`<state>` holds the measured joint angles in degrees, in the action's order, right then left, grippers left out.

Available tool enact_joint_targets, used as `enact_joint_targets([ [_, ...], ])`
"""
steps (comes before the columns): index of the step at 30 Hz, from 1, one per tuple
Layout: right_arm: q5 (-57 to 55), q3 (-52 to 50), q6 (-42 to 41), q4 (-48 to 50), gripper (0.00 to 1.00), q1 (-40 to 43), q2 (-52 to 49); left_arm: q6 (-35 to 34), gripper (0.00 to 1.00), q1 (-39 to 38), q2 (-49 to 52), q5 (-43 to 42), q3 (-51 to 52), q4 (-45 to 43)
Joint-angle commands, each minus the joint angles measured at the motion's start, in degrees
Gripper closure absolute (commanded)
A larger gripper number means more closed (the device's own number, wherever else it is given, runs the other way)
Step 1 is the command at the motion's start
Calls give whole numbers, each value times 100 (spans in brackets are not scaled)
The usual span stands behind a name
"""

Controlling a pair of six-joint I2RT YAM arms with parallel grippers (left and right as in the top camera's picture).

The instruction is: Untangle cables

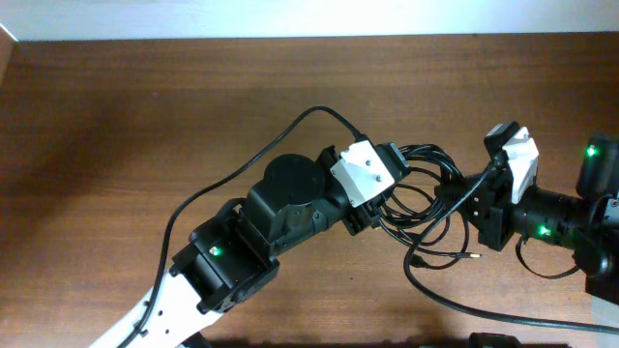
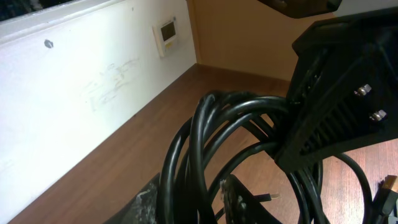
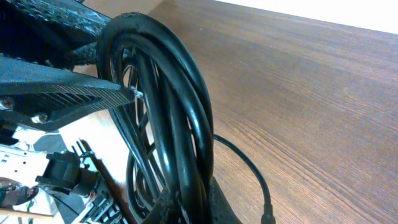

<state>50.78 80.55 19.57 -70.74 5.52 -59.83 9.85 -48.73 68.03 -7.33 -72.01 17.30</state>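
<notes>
A bundle of thin black cables (image 1: pixel 423 189) hangs coiled between my two grippers at the table's middle right. My left gripper (image 1: pixel 395 193) is shut on the bundle's left side; in the left wrist view the cable loops (image 2: pixel 205 155) pass between its fingers (image 2: pixel 193 205). My right gripper (image 1: pixel 462 198) is shut on the bundle's right side; in the right wrist view the thick coil (image 3: pixel 174 118) runs down between its fingers (image 3: pixel 189 205). A loose end with a metallic plug (image 1: pixel 474 257) hangs in the air from the bundle.
The brown wooden table (image 1: pixel 145 116) stretches left and back. A white wall (image 2: pixel 74 81) with a small panel (image 2: pixel 166 31) stands behind. A thicker black arm cable (image 1: pixel 242 169) arcs over the left arm.
</notes>
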Motion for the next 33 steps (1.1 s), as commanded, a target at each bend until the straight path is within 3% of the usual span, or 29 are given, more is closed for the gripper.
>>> enact_joint_targets([
  [1,-48,35,9,-2,96,-31,61,11,70,13,-153,-46,-31,-31],
  [4,-50,35,11,-2,96,-31,61,11,98,9,-153,-48,-31,-31],
  [5,-48,35,11,-2,96,-31,61,11,100,9,-153,-61,-31,-31],
  [8,-33,35,9,-2,96,-31,61,11,98,7,-151,-162,-31,-28],
  [10,0,35,9,-2,96,-31,61,11,86,9,-151,-258,-31,-26],
  [13,63,35,9,-4,96,-31,61,11,80,9,-151,-258,-31,-7],
  [14,129,35,11,-4,96,-31,61,11,80,9,-151,-258,-31,-7],
  [18,164,35,11,-4,96,-31,66,11,100,9,-146,-256,-31,-9],
  [29,107,35,11,-114,96,-31,66,11,100,9,-146,-256,-31,-9],
  [31,107,35,11,-111,87,-31,66,11,100,9,-146,-254,-31,-7],
  [33,105,35,11,-109,66,-31,66,11,100,9,-146,-254,-31,0],
])
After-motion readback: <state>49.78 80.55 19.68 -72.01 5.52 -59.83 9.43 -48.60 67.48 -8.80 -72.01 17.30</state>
